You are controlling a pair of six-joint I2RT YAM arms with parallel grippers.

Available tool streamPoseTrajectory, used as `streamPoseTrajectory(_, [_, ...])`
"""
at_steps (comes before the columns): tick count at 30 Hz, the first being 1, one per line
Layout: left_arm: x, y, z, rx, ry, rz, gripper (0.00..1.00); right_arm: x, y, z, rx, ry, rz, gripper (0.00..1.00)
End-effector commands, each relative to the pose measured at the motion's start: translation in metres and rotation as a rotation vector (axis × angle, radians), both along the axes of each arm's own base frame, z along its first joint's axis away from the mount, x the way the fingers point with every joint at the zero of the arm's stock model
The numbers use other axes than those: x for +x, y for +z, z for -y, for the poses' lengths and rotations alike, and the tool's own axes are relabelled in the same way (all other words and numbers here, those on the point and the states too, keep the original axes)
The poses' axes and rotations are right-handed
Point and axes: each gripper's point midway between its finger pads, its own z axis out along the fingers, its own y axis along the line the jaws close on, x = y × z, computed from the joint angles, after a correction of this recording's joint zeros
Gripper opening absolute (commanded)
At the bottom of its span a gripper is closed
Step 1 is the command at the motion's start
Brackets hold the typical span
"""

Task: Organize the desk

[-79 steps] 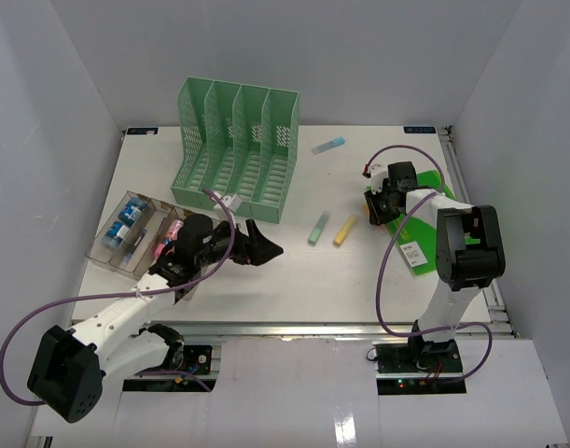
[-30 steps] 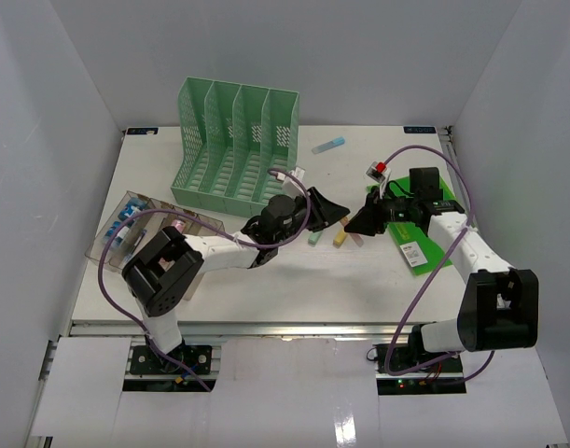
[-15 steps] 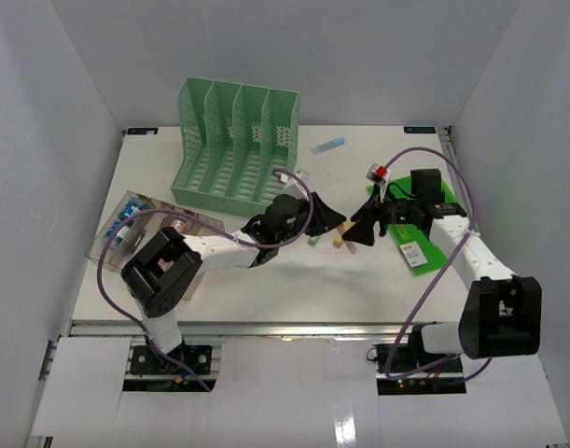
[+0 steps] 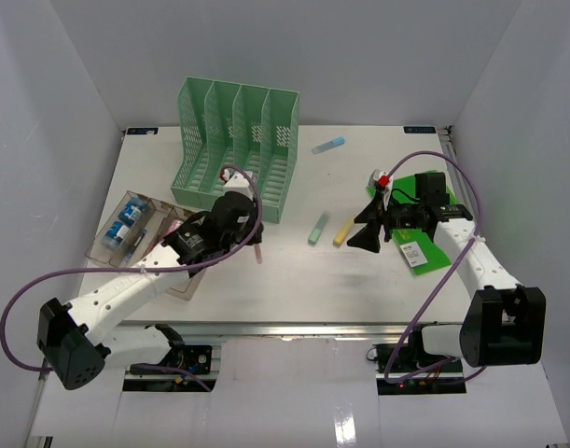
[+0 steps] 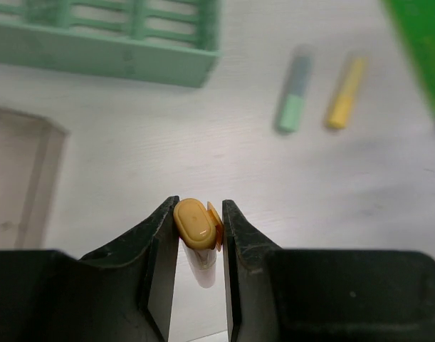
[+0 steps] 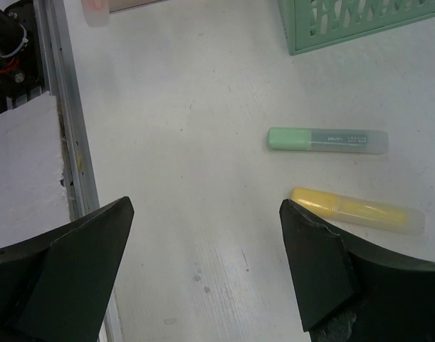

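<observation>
On the white desk (image 4: 294,285) my left gripper (image 4: 250,238) is shut on an orange-capped highlighter (image 5: 196,224), which hangs down from the jaws (image 4: 257,253) in front of the file rack. A green highlighter (image 4: 318,228) and a yellow highlighter (image 4: 344,231) lie side by side mid-desk. My right gripper (image 4: 364,235) stands wide open just right of the yellow one, with nothing between its fingers. In the right wrist view the gripper (image 6: 204,206) shows the yellow highlighter (image 6: 356,210) beside its right fingertip and the green highlighter (image 6: 327,140) beyond. A blue highlighter (image 4: 328,146) lies at the back.
A mint-green file rack (image 4: 233,149) stands at the back left. A clear plastic tray (image 4: 131,233) with small items sits at the left edge. A green notebook (image 4: 424,229) lies under the right arm. The desk's metal rail (image 6: 66,142) runs along the front.
My left arm has pulled back left from the highlighters toward the tray, carrying the orange-capped highlighter. My right gripper has opened wide and stays beside the yellow highlighter.
</observation>
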Motion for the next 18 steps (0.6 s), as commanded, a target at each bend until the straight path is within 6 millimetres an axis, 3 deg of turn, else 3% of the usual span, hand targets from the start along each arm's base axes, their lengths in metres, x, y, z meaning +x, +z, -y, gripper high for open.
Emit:
streamPoseTrajectory(1, [-0.012,-0.032,-0.129,0.457,0.211,-0.136,0.09,0.003,0.01,0.002,-0.004,0.001,0.045,0.9])
streamPoseTrajectory(5, [0.002,-0.04,-0.178,0.554,0.303,-0.139,0.08,0.004,0.01,0.004,-0.004,-0.007,0.045,0.9])
streamPoseTrajectory(7, [0.011,-0.041,-0.191,0.582,0.332,-0.129,0.07,0.005,0.009,0.006,-0.002,-0.011,0.043,0.9])
streamPoseTrajectory(12, [0.034,-0.043,-0.198,0.618,0.307,-0.113,0.07,0.006,0.007,0.007,-0.003,-0.016,0.034,0.9])
streamPoseTrajectory(15, [0.038,-0.059,-0.197,0.65,0.263,-0.157,0.1,0.007,0.005,0.008,-0.005,-0.02,0.03,0.9])
streamPoseTrajectory(18, [0.035,-0.081,-0.196,0.67,0.227,-0.22,0.22,0.005,0.001,0.008,-0.004,-0.011,0.021,0.9])
